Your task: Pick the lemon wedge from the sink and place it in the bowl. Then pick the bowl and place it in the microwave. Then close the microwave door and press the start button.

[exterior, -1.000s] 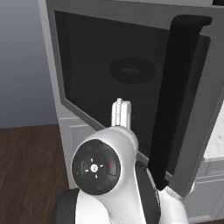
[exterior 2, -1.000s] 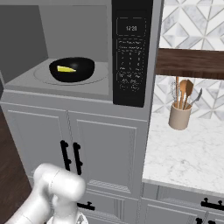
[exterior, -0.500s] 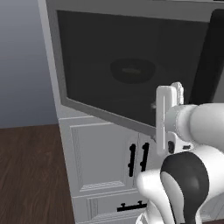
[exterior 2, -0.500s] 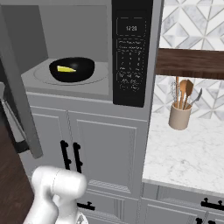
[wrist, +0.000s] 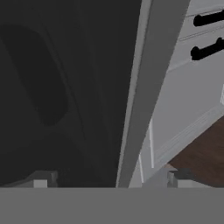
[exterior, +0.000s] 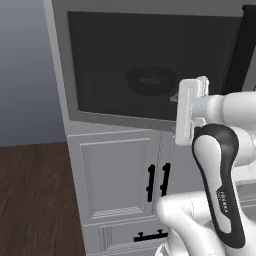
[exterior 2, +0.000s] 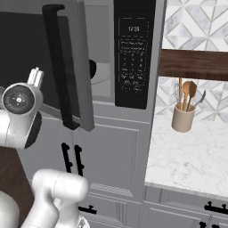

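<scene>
The microwave door (exterior: 120, 65) stands nearly shut across the microwave (exterior 2: 133, 53); its black handle (exterior 2: 60, 67) and grey frame (wrist: 140, 87) show. Through the tinted window I see the black bowl (exterior: 150, 80) dimly on the turntable, and a sliver of it (exterior 2: 92, 69) past the door's edge. The lemon wedge is too dim to make out behind the glass. The sink is out of view. My gripper (wrist: 109, 179) is open, fingertips (wrist: 41, 179) spread against the door's outer face, nothing held; the gripper (exterior: 189, 110) sits low on the window, and the gripper (exterior 2: 35, 76) is left of the handle.
Grey cabinet doors with black handles (exterior: 157, 180) stand below the microwave. To the right a marble counter (exterior 2: 191, 156) carries a utensil holder (exterior 2: 183, 118). Dark wood floor (exterior: 30, 200) lies at the left.
The door has swung from wide open to nearly shut, covering most of the cavity and the bowl. My arm has swept along with it, hand against the door.
</scene>
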Controlling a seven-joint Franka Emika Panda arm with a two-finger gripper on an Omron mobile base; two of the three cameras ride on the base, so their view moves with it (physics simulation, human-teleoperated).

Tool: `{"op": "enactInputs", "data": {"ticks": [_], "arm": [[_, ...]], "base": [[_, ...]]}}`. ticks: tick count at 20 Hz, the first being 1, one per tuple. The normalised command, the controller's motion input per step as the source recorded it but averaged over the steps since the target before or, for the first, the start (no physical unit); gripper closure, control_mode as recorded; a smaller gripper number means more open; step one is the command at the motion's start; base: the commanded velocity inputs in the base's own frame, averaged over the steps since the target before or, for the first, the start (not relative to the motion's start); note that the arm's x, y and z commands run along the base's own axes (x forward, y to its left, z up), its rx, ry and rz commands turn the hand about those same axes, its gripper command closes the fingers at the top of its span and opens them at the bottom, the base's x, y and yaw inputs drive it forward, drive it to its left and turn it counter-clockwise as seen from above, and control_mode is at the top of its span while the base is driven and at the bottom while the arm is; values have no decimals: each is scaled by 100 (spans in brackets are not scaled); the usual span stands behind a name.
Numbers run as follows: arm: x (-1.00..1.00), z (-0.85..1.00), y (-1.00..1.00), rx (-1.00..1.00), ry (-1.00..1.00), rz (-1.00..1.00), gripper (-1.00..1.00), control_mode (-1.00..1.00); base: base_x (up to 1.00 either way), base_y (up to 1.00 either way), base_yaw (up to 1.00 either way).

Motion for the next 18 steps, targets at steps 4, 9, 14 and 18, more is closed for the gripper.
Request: {"op": "enactInputs", "data": {"ticks": [4, 9, 14, 18], "arm": [[100, 0, 0, 6, 0, 10, -100, -100], [96, 0, 0, 7, 0, 10, -100, -100], [94, 0, 0, 10, 0, 9, -100, -100], [71, 0, 0, 10, 0, 7, -100, -100]], "base": [[0, 0, 0], [0, 0, 0], [0, 0, 0], [0, 0, 0]]}}
